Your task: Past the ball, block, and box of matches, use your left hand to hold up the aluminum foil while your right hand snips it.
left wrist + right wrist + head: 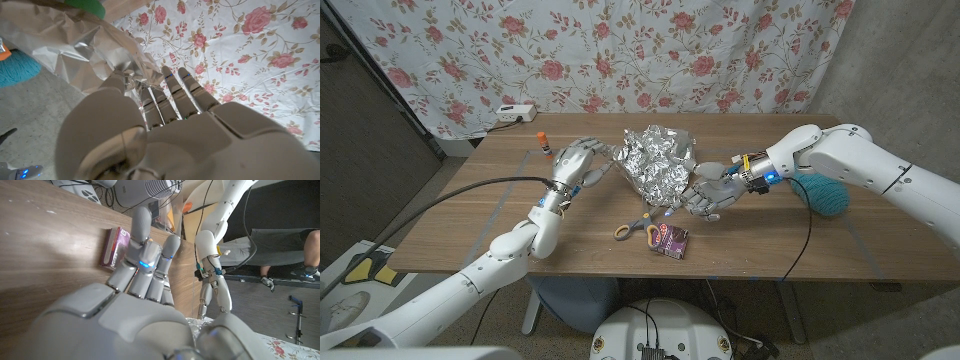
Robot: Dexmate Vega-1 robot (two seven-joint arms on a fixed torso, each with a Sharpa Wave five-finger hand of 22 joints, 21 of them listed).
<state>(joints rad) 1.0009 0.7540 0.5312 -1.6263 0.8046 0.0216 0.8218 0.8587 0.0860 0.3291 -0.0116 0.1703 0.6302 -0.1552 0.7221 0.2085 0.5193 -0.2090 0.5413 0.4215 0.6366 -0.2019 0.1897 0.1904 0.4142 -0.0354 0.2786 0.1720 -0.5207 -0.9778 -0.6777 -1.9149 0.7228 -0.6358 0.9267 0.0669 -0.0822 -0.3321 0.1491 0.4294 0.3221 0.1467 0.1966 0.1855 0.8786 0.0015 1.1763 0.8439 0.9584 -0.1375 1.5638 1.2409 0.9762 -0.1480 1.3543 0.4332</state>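
Note:
The crumpled aluminum foil stands upright at the table's middle. My left hand is at its left edge and touches the sheet with its thumb and fingers. My right hand hovers at the foil's lower right corner with its fingers stretched out and nothing in them. Orange-handled scissors lie on the table in front of the foil. The purple box of matches lies beside them. A teal ball sits behind my right forearm. A green block shows past the foil.
A glue stick lies at the table's back left, and a power strip sits on the table's back left edge against the floral curtain. A person's legs show in the right wrist view. My left arm's cable runs over the table's left side.

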